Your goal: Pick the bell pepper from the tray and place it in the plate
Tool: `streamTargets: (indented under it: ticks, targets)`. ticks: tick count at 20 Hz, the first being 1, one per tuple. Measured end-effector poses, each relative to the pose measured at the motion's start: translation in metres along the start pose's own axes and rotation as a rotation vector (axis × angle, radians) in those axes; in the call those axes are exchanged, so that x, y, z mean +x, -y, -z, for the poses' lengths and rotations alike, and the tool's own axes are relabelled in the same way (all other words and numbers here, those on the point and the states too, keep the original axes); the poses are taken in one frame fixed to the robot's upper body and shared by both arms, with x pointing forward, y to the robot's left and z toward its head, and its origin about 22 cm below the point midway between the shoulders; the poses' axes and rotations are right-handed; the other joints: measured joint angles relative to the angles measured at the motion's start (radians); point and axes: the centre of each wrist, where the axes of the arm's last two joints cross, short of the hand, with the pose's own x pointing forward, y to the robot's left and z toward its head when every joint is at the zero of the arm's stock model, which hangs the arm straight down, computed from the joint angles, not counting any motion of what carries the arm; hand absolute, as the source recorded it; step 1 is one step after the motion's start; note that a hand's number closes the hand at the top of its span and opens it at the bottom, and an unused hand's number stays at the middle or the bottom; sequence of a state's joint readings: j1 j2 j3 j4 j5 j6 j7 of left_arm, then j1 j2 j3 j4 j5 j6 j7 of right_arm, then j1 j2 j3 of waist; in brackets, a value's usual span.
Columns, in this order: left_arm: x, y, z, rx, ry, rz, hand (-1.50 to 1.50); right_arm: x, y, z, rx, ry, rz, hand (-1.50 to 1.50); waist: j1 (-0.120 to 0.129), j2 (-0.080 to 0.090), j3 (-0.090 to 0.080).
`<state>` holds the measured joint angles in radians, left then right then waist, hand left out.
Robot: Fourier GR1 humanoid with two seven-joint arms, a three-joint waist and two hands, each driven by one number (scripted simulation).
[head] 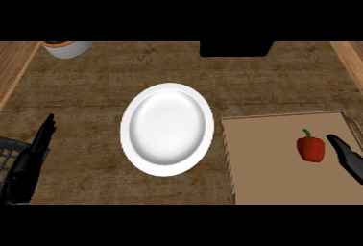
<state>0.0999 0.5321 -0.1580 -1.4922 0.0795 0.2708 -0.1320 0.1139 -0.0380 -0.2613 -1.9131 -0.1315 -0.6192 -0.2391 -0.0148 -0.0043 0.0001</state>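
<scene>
I am at the reach, the first step of the job: the bell pepper (310, 150) is not yet picked. It lies in the tray (280, 190), which sits just right of the plate (166, 129), and the pepper rests in the tray's half farther from the plate, stem pointing away from me.

My right hand (347, 158) comes in beyond the pepper, on the side away from the plate. Its fingers are stretched out straight and apart from the thumb, as far as I can see, and they hold nothing. The nearest fingertip is just beside the pepper. From this steep angle I cannot tell whether it brushes the skin or stops short, and much of the hand runs off the edge of the view.

I judge the next move calls for bringing the hand closer round the pepper, fingers on one flank and thumb on the other, then curling them in before any lift. After that comes the carry leftward over the tray's wall to the plate, which has nothing on it.

My left hand (28, 166) rests well to the left of the plate, fingers straight, touching nothing I can see.
</scene>
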Motion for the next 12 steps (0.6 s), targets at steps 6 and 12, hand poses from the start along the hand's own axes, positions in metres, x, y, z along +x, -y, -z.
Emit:
streamTargets:
  ticks: [6, 12]
  targets:
    - [-0.001, 0.0, -0.002, -0.006, 0.011, 0.003, 0.0, 0.021, 0.03, -0.014, 0.168, -0.121, -0.197, -1.5, 0.007, 0.003, -0.002]
    - [0.004, 0.0, 0.003, -0.01, 0.014, 0.004, 0.0, 0.037, 0.048, 0.0, 0.31, -0.273, -0.443, -1.5, 0.014, 0.006, -0.002]
